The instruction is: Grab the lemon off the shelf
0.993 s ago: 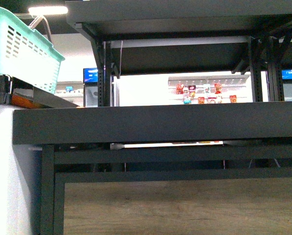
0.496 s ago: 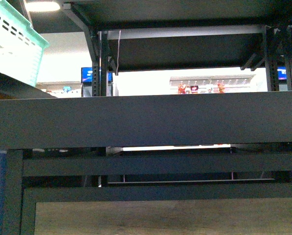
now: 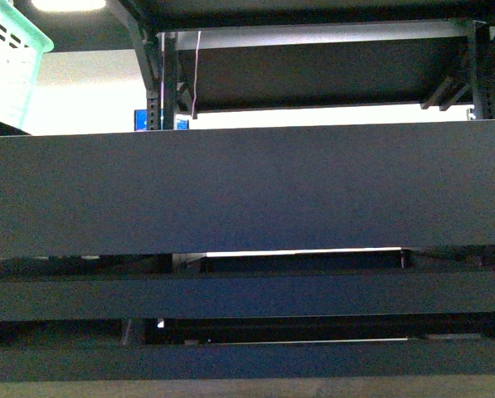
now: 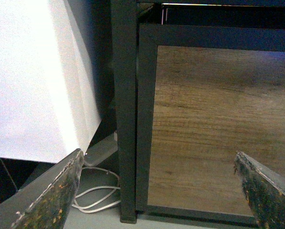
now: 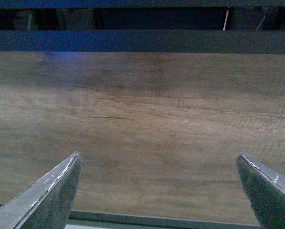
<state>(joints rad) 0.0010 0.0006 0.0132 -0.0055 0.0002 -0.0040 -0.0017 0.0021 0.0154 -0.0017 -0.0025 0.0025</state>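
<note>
The shelf (image 3: 247,191) fills the front view with its dark deck edge, a teal basket (image 3: 7,66) at the upper left; the lemon shows in no view. The left fingers (image 4: 51,200) are spread wide and empty, facing a shelf post and a wood panel (image 4: 204,119). The right fingers (image 5: 47,195) are equally wide and empty before wood.

looks like a shop floor. black metal display shelf (image 3: 247,186) fills the frame, deck above deck; mint-green shopping basket (image 3: 7,66) upper left; ceiling light (image 3: 69,4) at top left; wood-grain panel (image 4: 214,124) framed in the shelf's base.
</note>
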